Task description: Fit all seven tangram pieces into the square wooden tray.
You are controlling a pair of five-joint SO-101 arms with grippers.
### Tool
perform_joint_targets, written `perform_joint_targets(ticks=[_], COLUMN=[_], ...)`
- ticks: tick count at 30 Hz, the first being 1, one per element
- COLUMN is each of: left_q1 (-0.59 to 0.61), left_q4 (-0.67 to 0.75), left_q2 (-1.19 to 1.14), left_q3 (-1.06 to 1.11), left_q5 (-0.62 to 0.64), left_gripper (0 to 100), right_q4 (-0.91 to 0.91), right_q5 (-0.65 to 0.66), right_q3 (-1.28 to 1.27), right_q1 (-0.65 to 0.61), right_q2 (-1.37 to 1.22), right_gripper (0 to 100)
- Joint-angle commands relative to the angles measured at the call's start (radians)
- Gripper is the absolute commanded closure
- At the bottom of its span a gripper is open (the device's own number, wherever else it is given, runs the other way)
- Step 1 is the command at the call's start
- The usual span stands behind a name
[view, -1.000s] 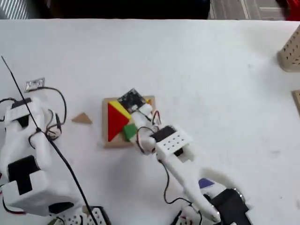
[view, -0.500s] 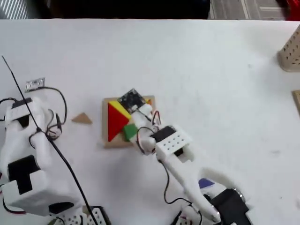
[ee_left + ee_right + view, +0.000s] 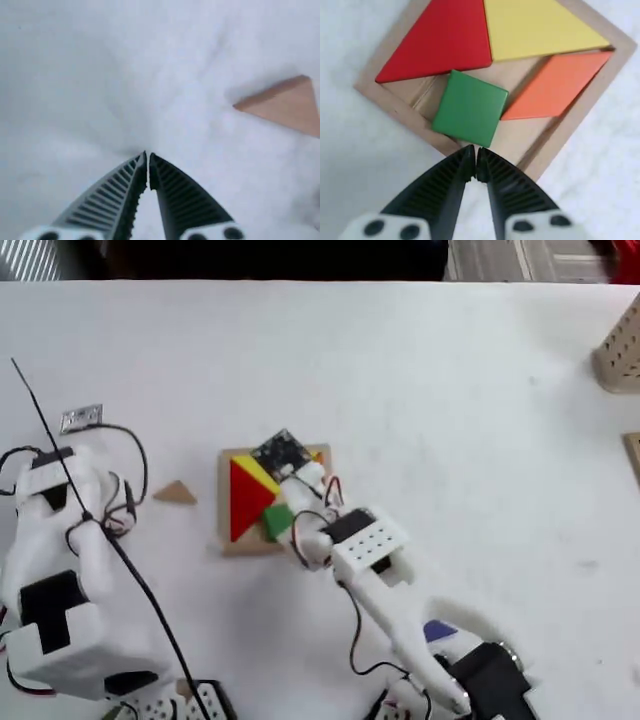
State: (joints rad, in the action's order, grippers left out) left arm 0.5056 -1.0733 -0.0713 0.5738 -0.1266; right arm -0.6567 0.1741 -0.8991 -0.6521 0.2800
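The square wooden tray (image 3: 226, 498) (image 3: 585, 105) lies mid-table. In it are a red triangle (image 3: 445, 40) (image 3: 245, 498), a yellow triangle (image 3: 535, 27), an orange parallelogram (image 3: 555, 85) and a green square (image 3: 470, 107) (image 3: 277, 519); the green square rests tilted over the tray's rim. My right gripper (image 3: 474, 165) is shut, its tips just at the green square's near edge. A plain wooden triangle (image 3: 176, 493) (image 3: 290, 105) lies on the table left of the tray. My left gripper (image 3: 148, 165) is shut and holds nothing, hovering over bare table short of that triangle.
A purple piece (image 3: 438, 631) peeks out beside the right arm's base. The left arm's small camera board is at the far left. Wooden blocks (image 3: 620, 352) stand at the right edge. Cables trail around both arms.
The left arm has shifted slightly; its cable and the arm body sit a little differently. The right arm and the pieces in the tray have not moved.
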Motion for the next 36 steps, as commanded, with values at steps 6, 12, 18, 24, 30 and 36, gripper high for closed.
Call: perform_joint_targets(ticks=[6, 12, 18, 24, 30, 36], left_q1=[-0.016, -0.016, -0.016, -0.015, -0.016, -0.016], left_q4=[0.012, 0.012, 0.012, 0.011, 0.012, 0.014], left_q2=[0.004, 0.004, 0.004, 0.004, 0.004, 0.004], left_q3=[-0.018, -0.018, -0.018, -0.018, -0.02, -0.021], left_q5=[0.003, 0.003, 0.003, 0.003, 0.003, 0.003], left_gripper=[97, 97, 97, 97, 97, 97], right_q4=[0.01, 0.01, 0.01, -0.008, -0.004, -0.004], right_q5=[-0.005, -0.005, -0.005, -0.014, -0.005, 0.058], right_q3=[0.005, 0.005, 0.005, 0.014, 0.086, 0.137], right_q1=[0.008, 0.008, 0.015, -0.03, -0.053, -0.074], right_q2=[0.008, 0.008, 0.013, 0.018, 0.008, 0.007], right_gripper=[97.4, 97.4, 97.4, 97.4, 97.4, 97.4])
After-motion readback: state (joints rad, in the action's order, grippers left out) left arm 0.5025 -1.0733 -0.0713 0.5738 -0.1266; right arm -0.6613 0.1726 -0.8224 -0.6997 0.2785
